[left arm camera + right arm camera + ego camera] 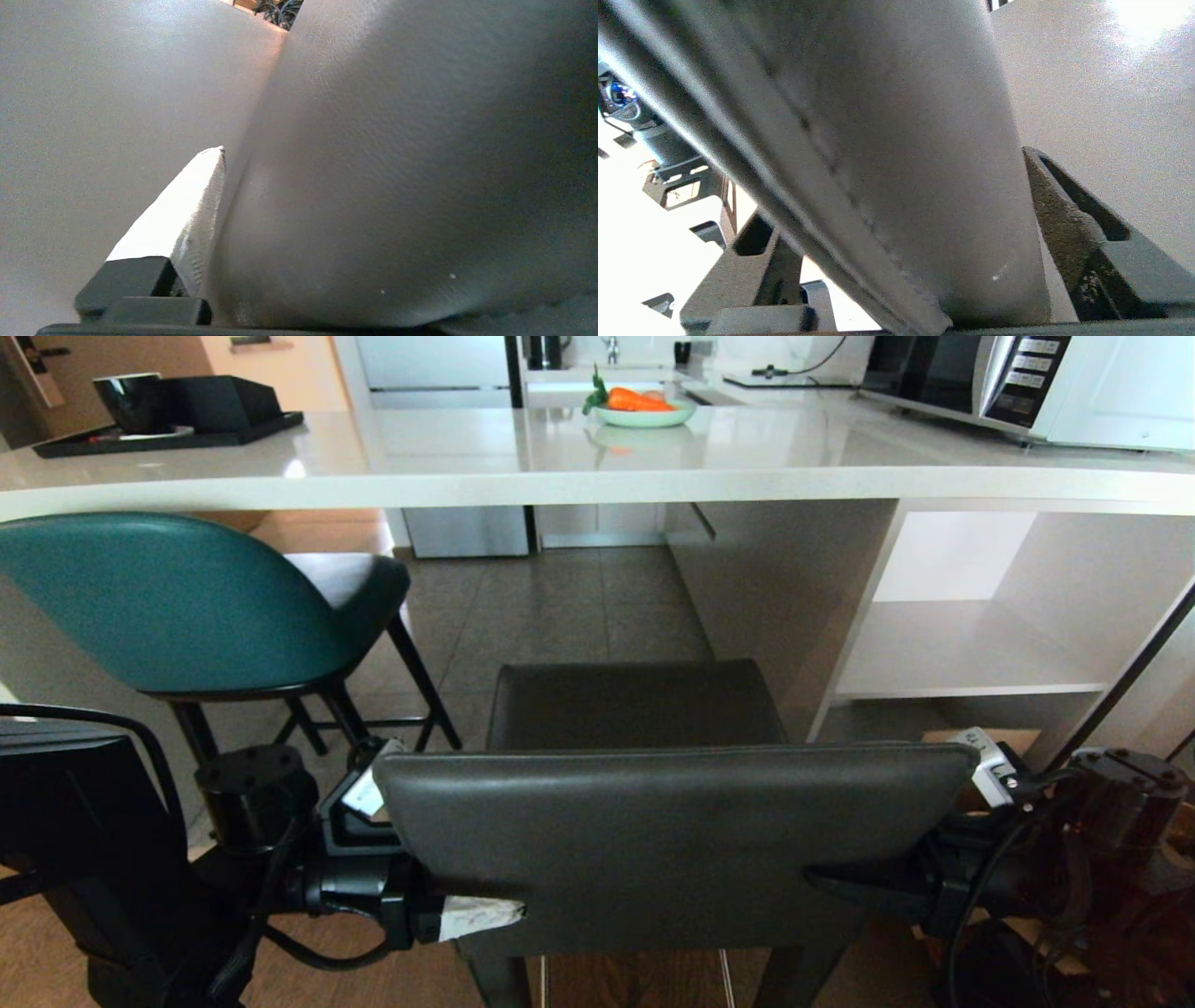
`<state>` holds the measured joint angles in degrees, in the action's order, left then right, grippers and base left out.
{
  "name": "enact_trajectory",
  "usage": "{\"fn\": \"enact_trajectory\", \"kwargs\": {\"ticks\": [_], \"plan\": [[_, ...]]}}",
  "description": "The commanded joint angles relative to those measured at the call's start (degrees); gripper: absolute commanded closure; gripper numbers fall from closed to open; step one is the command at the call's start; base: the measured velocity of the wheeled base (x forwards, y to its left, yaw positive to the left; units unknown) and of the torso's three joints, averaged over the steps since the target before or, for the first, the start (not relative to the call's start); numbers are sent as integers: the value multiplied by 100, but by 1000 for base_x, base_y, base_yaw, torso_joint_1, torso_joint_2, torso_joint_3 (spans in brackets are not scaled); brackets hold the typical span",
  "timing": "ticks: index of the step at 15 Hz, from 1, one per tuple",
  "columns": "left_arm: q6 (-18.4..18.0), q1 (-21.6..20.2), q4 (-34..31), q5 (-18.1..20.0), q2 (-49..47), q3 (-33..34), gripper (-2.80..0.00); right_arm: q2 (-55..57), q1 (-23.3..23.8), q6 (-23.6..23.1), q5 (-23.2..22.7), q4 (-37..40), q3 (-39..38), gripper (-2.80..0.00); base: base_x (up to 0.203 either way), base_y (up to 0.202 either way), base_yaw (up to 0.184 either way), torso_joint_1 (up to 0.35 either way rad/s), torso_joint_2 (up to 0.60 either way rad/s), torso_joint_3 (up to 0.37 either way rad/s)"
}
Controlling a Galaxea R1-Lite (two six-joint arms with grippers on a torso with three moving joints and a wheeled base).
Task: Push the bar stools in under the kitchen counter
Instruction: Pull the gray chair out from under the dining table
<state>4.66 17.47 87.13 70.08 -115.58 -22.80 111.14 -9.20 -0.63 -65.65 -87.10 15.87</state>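
Flanking grey stool backrest, both fingers seemingly spread, tiled floor, counter.

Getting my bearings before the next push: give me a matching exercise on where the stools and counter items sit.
Things:
1. dark grey leather stool, rectangular back
2. teal padded stool, rounded back
3. pale green plate of carrots
4. silver-and-black microwave

Places:
A. right end of the white stone kitchen counter
B. between left gripper and right gripper
C. on the floor, left of the other stool
D. middle of the counter top

Pairs: 1-B, 2-C, 3-D, 4-A
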Motion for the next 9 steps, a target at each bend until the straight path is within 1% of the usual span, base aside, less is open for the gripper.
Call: {"fn": "enact_trajectory", "kwargs": {"ticks": [1,2,3,4,8,9], "plan": [[0,-9,54,27,53,72,-280,-66,-11,-7,-80,-56,-18,-280,0,0,0,0,0,0],[6,-15,54,-14,53,88,-280,-75,-20,-7,-80,-56,-26,-280,0,0,0,0,0,0],[1,-19,54,-176,53,72,-280,-75,-20,-7,-80,-56,-54,-280,0,0,0,0,0,0],[-9,-51,54,-258,53,66,-280,-66,-20,-7,-80,-56,-58,-280,0,0,0,0,0,0],[-17,-345,54,-275,169,299,-280,-86,28,-14,-86,-56,-101,-280,0,0,0,0,0,0],[-8,-462,54,-273,192,343,-280,-150,93,-19,-186,-56,-185,-280,0,0,0,0,0,0]]}}
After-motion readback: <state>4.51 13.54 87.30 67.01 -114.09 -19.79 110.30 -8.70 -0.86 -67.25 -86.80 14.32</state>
